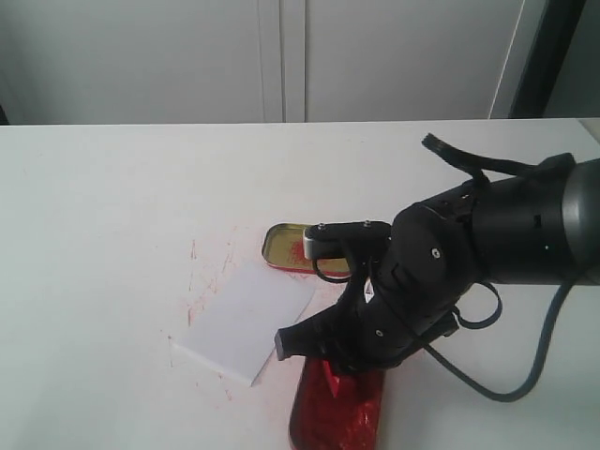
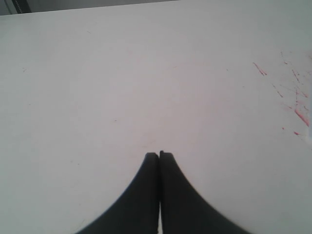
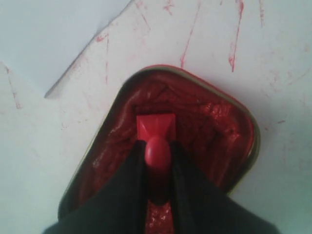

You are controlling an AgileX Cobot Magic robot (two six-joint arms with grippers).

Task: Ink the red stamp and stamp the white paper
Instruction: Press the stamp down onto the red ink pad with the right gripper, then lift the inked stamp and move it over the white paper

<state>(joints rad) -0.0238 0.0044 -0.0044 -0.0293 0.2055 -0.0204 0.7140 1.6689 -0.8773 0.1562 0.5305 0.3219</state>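
My right gripper [image 3: 157,146] is shut on the knobbed handle of the red stamp [image 3: 155,127], whose square base sits in the red ink tin [image 3: 214,122]. In the exterior view the right arm covers the stamp and hangs over the ink tin [image 1: 337,412] near the front edge. The white paper [image 1: 248,319] lies just left of the tin; its corner [image 3: 73,34] shows in the right wrist view. My left gripper [image 2: 159,155] is shut on nothing, over bare white tabletop.
The gold-lined tin lid [image 1: 286,246] lies behind the paper, partly hidden by the right arm. Red ink smears [image 1: 202,281] mark the tabletop around the paper. The white tabletop [image 1: 112,206] stretches away to the left and back.
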